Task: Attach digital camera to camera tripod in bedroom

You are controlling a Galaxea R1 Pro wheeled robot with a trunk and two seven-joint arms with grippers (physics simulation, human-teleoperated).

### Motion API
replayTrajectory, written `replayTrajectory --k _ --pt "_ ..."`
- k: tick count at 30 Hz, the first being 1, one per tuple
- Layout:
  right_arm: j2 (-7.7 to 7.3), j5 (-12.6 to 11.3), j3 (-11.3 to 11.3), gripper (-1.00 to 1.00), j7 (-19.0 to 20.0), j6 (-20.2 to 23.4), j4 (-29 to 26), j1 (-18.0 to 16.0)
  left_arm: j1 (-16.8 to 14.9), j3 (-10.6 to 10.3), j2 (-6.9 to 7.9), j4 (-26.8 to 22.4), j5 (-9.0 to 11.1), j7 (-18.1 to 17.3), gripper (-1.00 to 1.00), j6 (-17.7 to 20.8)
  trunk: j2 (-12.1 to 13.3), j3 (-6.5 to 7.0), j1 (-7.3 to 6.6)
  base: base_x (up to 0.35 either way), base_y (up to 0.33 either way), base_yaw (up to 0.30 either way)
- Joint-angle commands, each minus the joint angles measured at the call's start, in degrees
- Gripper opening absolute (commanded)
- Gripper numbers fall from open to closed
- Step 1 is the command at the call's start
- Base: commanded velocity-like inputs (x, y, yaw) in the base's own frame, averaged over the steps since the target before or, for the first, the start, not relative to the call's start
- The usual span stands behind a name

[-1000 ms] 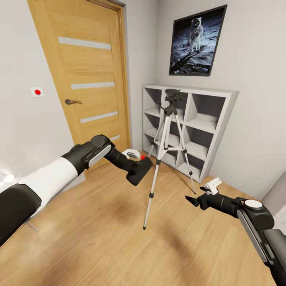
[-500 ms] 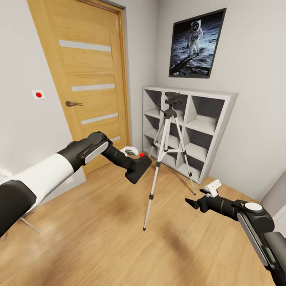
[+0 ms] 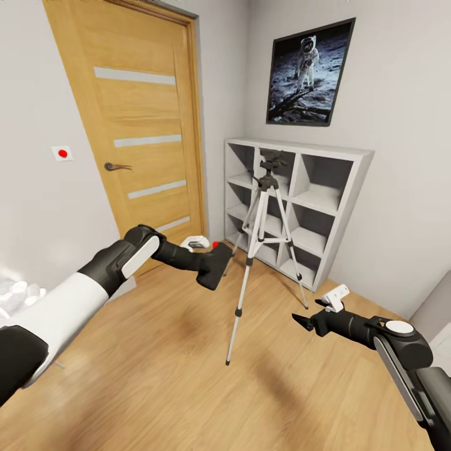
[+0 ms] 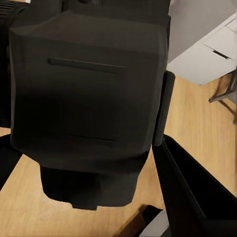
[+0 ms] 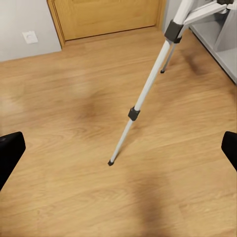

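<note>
One digital camera (image 3: 215, 264) in left claw (image 3: 210, 266), one camera tripod (image 3: 262, 245), right claw (image 3: 303, 322) wide.

Small matte-black boxy digital camera (image 3: 216, 265) with a red dot on its top corner — held off the floor in the left hand (image 3: 210, 266), tilted, its dark flat face close up between the fingers in the left wrist view. Camera tripod (image 3: 260, 244) standing upright on the light wood floor (image 3: 156, 376) near the camera — three silver-white legs spread, black joints and feet, black pan head on top carrying nothing, just before white cubby shelving (image 3: 326, 207).
</note>
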Motion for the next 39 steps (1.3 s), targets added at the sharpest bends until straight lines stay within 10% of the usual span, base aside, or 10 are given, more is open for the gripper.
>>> replayTrajectory --k 1,15,26,39 --pt "-0.04 -0.3 0.03 1.0 -0.07 0.43 -0.05 -0.05 0.41 0.5 0.06 -0.36 -0.3 -0.02 -1.0 0.0 0.37 0.12 -0.22 0.0 0.0 0.0" --pt "0.0 -0.35 0.0 1.0 -0.09 0.48 -0.12 -0.1 3.51 4.53 0.07 -4.53 0.11 3.87 -1.0 0.0 5.99 2.64 -3.3 0.0 0.0 0.0" --pt "4.34 -1.1 -0.42 1.0 0.19 1.19 -0.28 -2.8 9.52 15.11 0.16 -11.06 0.35 4.1 -1.0 0.0 10.4 4.61 -5.71 0.0 0.0 0.0" --pt "5.89 -0.94 -0.14 1.0 0.15 0.79 -0.27 -2.73 11.26 16.28 0.77 -12.46 0.17 4.13 -1.0 0.0 15.61 6.94 -8.57 0.0 0.0 0.0"
